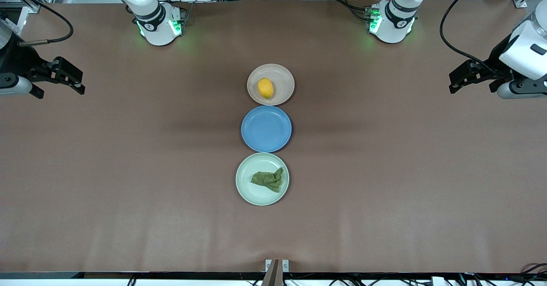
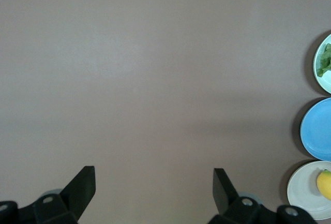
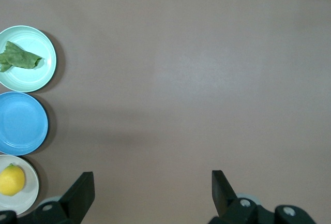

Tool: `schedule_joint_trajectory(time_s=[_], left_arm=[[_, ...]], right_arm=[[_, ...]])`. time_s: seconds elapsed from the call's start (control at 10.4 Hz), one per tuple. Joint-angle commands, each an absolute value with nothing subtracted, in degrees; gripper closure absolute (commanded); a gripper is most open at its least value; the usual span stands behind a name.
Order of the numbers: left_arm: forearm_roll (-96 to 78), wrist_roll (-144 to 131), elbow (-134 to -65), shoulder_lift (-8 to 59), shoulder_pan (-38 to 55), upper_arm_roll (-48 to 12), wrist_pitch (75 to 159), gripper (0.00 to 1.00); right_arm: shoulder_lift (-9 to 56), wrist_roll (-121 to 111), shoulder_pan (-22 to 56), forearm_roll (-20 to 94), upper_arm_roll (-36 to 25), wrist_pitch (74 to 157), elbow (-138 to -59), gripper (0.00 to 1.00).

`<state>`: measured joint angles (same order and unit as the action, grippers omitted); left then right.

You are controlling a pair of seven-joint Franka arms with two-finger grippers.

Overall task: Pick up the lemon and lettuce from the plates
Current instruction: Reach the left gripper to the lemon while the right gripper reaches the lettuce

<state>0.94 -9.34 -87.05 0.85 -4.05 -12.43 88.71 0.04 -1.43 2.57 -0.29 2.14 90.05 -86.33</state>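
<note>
A yellow lemon (image 1: 265, 88) lies on the beige-pink plate (image 1: 282, 77), the plate farthest from the front camera. Dark green lettuce (image 1: 269, 179) lies on the pale mint plate (image 1: 256, 192), the nearest one. The lemon (image 2: 324, 183) and lettuce (image 2: 325, 60) show at the edge of the left wrist view, and the lemon (image 3: 11, 180) and lettuce (image 3: 19, 58) in the right wrist view. My left gripper (image 1: 454, 80) waits open and empty over bare table at the left arm's end (image 2: 154, 177). My right gripper (image 1: 73, 76) waits open and empty over the right arm's end (image 3: 152, 180).
A blue round plate (image 1: 266, 128) sits empty between the two plates. The three plates form a line down the middle of the brown table (image 1: 384, 170). The arm bases (image 1: 156, 25) stand along the table's edge farthest from the front camera.
</note>
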Motion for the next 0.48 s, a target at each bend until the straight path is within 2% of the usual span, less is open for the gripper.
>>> schedule_joint_trajectory(time_s=[0.0, 0.39], left_arm=[[0.26, -8.52, -86.22, 1.49, -3.87, -12.48, 88.07, 0.00], [-6.41, -14.02, -85.34, 3.43, 2.70, -17.39, 88.68, 0.00]], right_arm=[[-0.53, -2.20, 1.67, 0.62, 2.55, 89.39, -86.48, 0.00], [0.69, -1.41, 2.54, 0.79, 2.81, 89.56, -86.92, 0.00]])
